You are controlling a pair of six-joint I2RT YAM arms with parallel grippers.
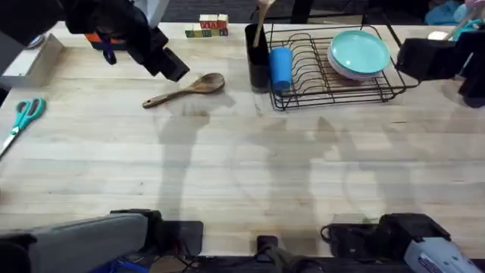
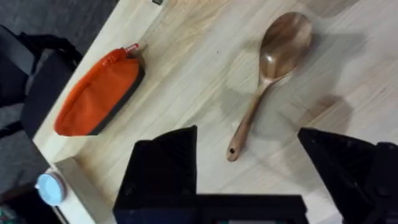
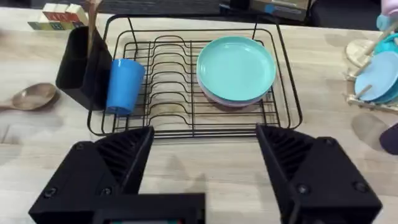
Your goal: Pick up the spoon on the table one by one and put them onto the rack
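A brown wooden spoon [image 1: 186, 89] lies flat on the table [image 1: 250, 167], left of the rack, its bowl toward the rack. My left gripper [image 1: 173, 68] hovers just behind and left of it. In the left wrist view the spoon [image 2: 273, 68] lies beyond my open left gripper [image 2: 249, 174], whose fingers are empty. The black wire rack [image 1: 333, 72] stands at the back right, and a wooden handle [image 1: 261, 17] sticks up from its utensil cup [image 1: 258, 59]. My right gripper [image 1: 405, 59] is open and empty at the rack's right end, facing the rack [image 3: 193, 118].
The rack holds a blue cup [image 1: 280, 67] and teal plates [image 1: 358, 51]. A red pouch [image 2: 96, 93] lies near the table's back left edge. Teal scissors [image 1: 23, 117] lie at the far left. Coloured blocks [image 1: 206, 28] sit at the back.
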